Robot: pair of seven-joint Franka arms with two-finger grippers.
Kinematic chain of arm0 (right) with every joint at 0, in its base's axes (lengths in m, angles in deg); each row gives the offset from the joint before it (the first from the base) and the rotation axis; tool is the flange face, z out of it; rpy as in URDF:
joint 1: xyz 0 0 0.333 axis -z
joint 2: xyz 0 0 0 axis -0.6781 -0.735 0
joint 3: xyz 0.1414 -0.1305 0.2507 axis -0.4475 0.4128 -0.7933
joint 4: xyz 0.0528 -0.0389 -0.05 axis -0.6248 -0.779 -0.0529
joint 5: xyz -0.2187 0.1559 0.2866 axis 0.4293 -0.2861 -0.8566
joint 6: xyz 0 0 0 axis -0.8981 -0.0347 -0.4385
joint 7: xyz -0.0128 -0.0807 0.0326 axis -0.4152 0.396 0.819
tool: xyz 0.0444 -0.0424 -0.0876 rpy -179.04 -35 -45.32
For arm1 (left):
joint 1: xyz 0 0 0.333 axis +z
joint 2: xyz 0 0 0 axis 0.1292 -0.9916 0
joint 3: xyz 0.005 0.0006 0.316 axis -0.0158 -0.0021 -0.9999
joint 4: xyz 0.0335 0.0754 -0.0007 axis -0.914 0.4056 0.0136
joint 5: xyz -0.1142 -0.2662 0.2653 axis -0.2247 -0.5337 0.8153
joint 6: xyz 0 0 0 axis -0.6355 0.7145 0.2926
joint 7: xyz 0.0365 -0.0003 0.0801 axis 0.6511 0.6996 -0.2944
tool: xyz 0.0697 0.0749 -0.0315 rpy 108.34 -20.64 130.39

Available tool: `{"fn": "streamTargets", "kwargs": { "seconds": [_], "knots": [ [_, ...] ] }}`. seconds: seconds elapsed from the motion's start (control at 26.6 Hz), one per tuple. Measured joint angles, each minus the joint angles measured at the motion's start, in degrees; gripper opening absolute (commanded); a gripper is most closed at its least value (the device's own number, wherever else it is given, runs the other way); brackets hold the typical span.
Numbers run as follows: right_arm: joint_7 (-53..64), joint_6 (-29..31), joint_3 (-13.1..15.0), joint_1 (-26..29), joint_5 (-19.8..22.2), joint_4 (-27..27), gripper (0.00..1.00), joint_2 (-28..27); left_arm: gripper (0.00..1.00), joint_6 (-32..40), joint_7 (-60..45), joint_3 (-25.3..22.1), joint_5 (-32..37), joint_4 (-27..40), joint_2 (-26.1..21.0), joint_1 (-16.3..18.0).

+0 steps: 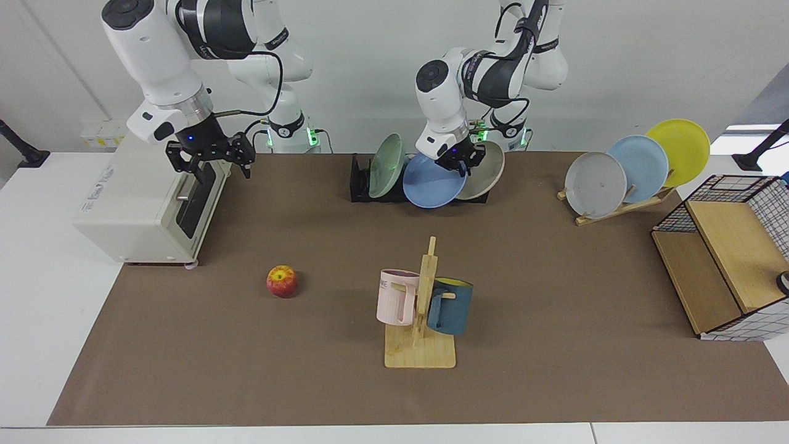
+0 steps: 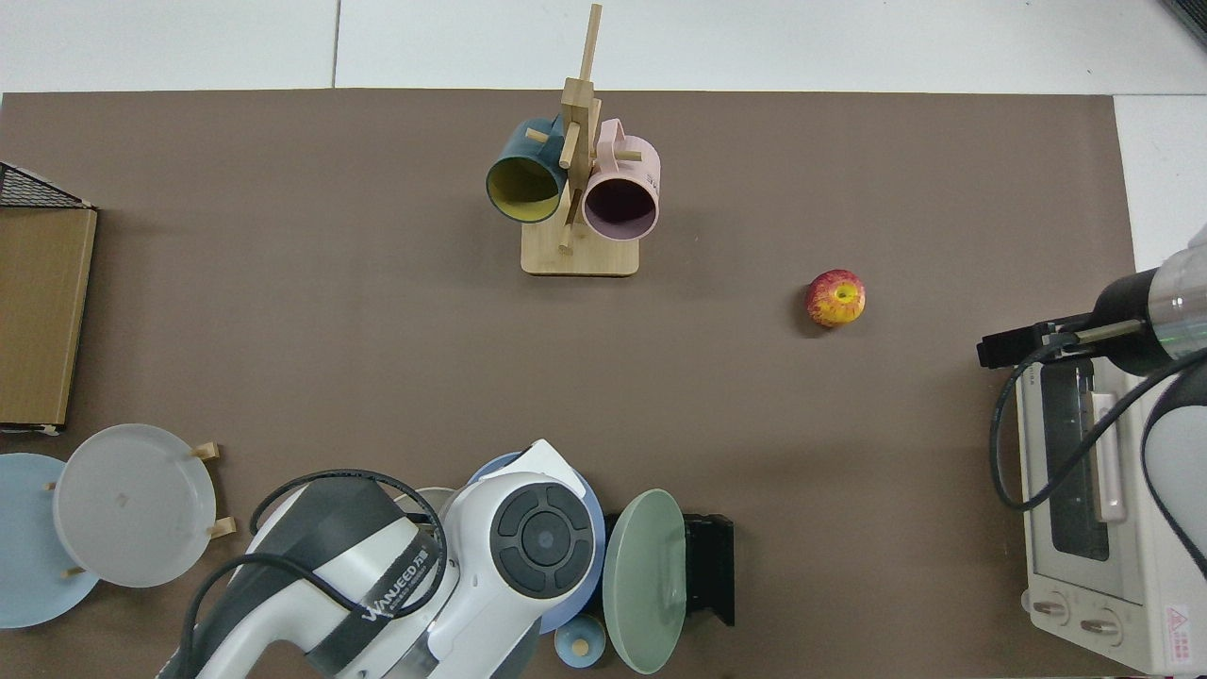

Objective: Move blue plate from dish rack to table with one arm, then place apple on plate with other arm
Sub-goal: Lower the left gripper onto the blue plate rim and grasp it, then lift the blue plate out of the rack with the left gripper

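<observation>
My left gripper [image 1: 457, 161] sits at the upper rim of the blue plate [image 1: 431, 183], its fingers drawn in on that rim; the grip looks closed on the plate, though the contact itself is small in the facing view. The blue plate stands tilted in the dish rack [image 1: 360, 182], in the middle position, with a pale green plate [image 1: 386, 164] on one side and a beige plate [image 1: 484, 179] on the other; its lower edge remains at the rack. From above, my left arm's wrist housing covers most of the blue plate [image 2: 490, 464], so only an arc of its rim shows, beside the green plate [image 2: 644, 580] and the black rack [image 2: 709, 569]. My right gripper [image 1: 209, 155] hangs in the air in front of a white toaster oven [image 1: 142, 206], fingers spread apart and holding nothing; that arm waits. The apple [image 1: 282, 280] rests on the brown mat of the table [image 1: 555, 382], apart from both grippers and well away from the rack; in the top view the apple [image 2: 835, 298] lies between a wooden mug stand [image 2: 578, 189] and the oven [image 2: 1094, 528]. The mug stand carries a pink mug [image 1: 396, 296] and a dark blue mug [image 1: 451, 306]. A slanted wooden stand holds a grey plate [image 1: 595, 184], a sky-blue plate [image 1: 641, 159] and a yellow plate [image 1: 681, 150].
</observation>
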Motion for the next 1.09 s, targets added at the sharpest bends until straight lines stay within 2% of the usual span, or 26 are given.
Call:
{"fn": "streamTargets", "kwargs": {
  "seconds": [0.53, 0.75, 1.09],
  "knots": [
    [0.0, 0.0, 0.0, 0.0, 0.0, 0.0, 1.00, 0.0, 0.00, 6.3, 1.8, -0.9, 0.1, -5.4, 0.0, 0.8],
    [0.0, 0.0, 0.0, 0.0, 0.0, 0.0, 1.00, 0.0, 0.00, 8.9, 6.5, -1.3, 0.0, -9.7, -0.1, 4.6],
    [0.0, 0.0, 0.0, 0.0, 0.0, 0.0, 1.00, 0.0, 0.00, 7.9, 13.5, -1.6, -2.9, -13.7, -1.1, 10.2]
  ]
}}
